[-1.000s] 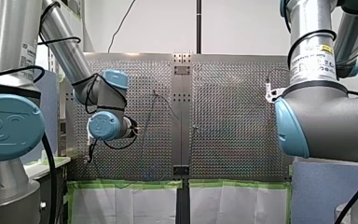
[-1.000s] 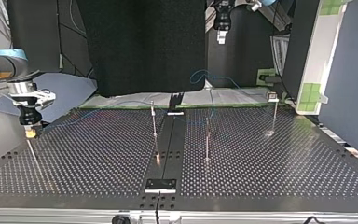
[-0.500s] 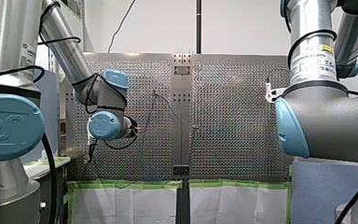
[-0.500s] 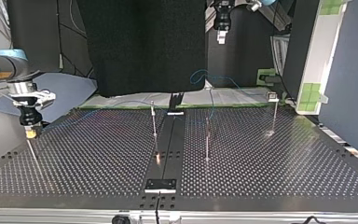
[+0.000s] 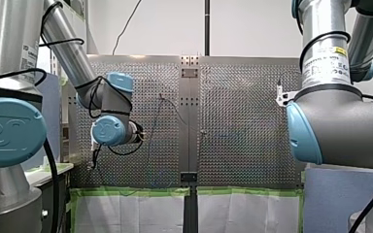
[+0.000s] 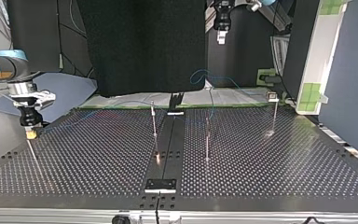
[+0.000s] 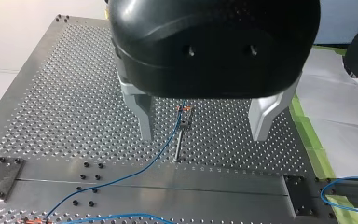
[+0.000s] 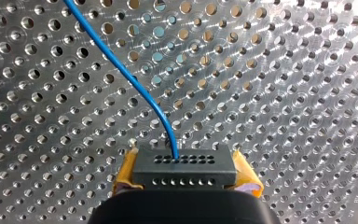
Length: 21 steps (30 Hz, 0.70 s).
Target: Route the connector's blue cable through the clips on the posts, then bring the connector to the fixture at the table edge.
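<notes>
Across the top view, nothing visibly differs from a second ago. Both arms sit where they were, so the routing looks paused rather than advancing.

The desk (image 6: 270,168) is a broad plate of silvery metal, drilled all over with regular round holes. A dark flat strip (image 6: 168,144) runs down its middle.

At the middle left of that frame, my right gripper (image 6: 30,133) hangs just above the desk. At the top, right of centre, my left gripper (image 6: 221,37) hangs high over the desk's far side. In its own wrist view, its grey, wedge-shaped metal fingers (image 7: 144,119) are spread wide and hold nothing.

Two thin, upright metal posts (image 6: 207,140) stand mid-desk.

In the right wrist view, soft yellow pads (image 8: 126,172) are clamped on the connector (image 8: 185,167). It is a small matte black block with two rows of tiny holes.

The blue cable (image 8: 121,74), thin and smooth, leaves the connector's centre and curves away over the holes.

In the left wrist view, a strand of it meets an orange clip (image 7: 184,108) on top of a post. Whether it is seated there is unclear.
</notes>
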Tool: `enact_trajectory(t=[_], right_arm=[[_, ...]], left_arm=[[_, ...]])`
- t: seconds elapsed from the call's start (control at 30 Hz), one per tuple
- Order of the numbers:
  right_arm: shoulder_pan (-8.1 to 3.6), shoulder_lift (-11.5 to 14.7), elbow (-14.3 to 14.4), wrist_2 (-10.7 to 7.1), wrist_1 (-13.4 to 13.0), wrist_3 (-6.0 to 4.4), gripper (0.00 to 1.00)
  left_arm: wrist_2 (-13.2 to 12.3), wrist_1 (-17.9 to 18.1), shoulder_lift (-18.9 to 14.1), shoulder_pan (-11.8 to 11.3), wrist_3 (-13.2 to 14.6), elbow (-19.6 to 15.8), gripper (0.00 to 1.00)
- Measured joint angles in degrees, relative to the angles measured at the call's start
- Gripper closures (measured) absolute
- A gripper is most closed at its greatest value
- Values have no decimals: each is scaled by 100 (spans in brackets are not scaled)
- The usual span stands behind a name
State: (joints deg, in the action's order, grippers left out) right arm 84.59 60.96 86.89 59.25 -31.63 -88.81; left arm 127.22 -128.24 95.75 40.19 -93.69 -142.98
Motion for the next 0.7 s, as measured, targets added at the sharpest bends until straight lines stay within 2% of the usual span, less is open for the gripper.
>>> enact_trajectory(t=[0.27,0.33,0.37,0.4,0.43,0.47,0.57,0.7], right_arm=[[4,1,-8,39,5,-53,100],[5,-2,-9,87,4,-60,75],[6,-2,-9,110,4,-60,53],[6,-3,-9,131,5,-59,53],[5,-3,-9,149,4,-56,41],[5,-4,-9,166,4,-51,41],[1,-8,-12,239,-2,-35,2],[4,-17,-18,322,2,-27,0]], left_arm=[[0,0,0,1,0,0,0],[0,0,0,1,0,0,0],[0,0,0,1,0,0,0],[0,0,0,1,0,0,0],[0,0,0,1,0,0,0],[0,0,0,1,0,0,0],[0,0,0,0,0,0,0],[0,0,0,0,0,0,0]])
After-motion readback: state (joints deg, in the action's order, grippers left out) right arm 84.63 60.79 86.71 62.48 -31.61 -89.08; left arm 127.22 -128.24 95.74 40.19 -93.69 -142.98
